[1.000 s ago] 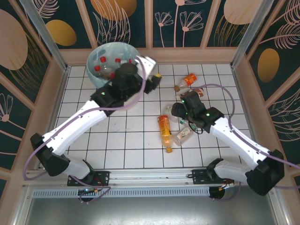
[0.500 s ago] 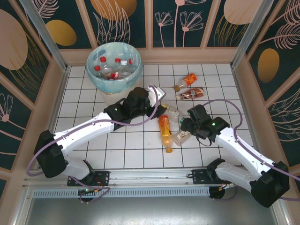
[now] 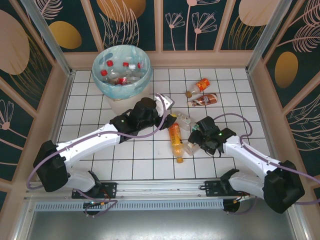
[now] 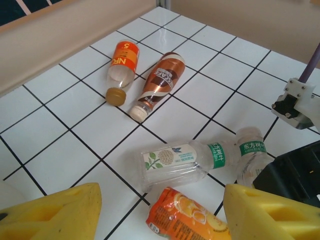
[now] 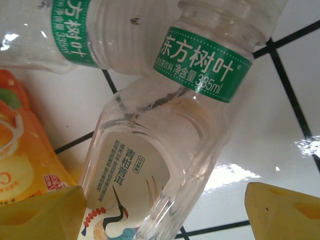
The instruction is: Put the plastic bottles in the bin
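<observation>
— As the overhead camera looks down, where are the bottles?
— Red-capped bottles (image 3: 118,73) lie in the bin (image 3: 98,78); the rest are on the tiles.
— Left wrist?
— The left gripper (image 4: 160,212) is spread above an orange juice bottle (image 4: 187,218).
— Right wrist?
— The right gripper (image 5: 160,210) has its fingers apart, straddling a crane-labelled clear bottle (image 5: 150,165).

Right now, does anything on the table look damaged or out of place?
No spill. The flower-labelled clear bottle looks crumpled; it lies on its side beside the orange bottle.

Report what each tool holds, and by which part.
Nothing is held. Left tool open above an orange bottle; right tool open around the body of a clear bottle.
</observation>
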